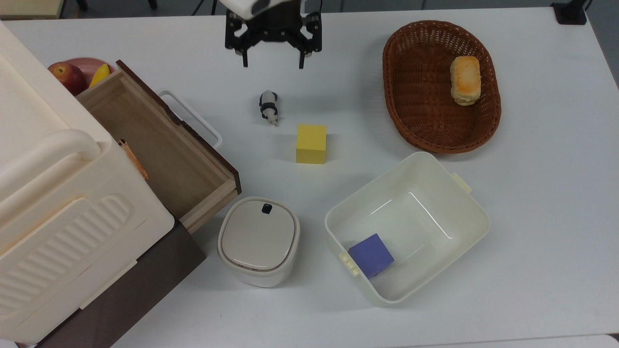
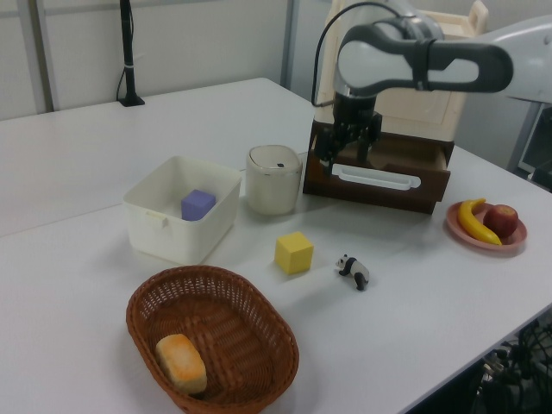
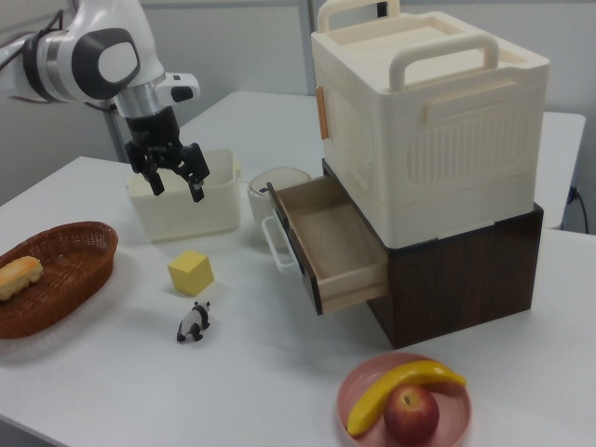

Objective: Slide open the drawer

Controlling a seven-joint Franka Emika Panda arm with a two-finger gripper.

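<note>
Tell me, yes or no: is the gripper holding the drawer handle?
No. The open gripper hangs empty above the table, apart from the drawer's white handle.

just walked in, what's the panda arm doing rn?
The drawer is pulled out, its inside empty. The gripper hangs open above the table, holding nothing, apart from the white handle. The toy panda and yellow block sit untouched in front of the drawer.

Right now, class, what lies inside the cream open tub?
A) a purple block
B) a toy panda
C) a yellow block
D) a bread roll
A: the purple block sits in a corner of the cream open tub, away from the other items.
</note>
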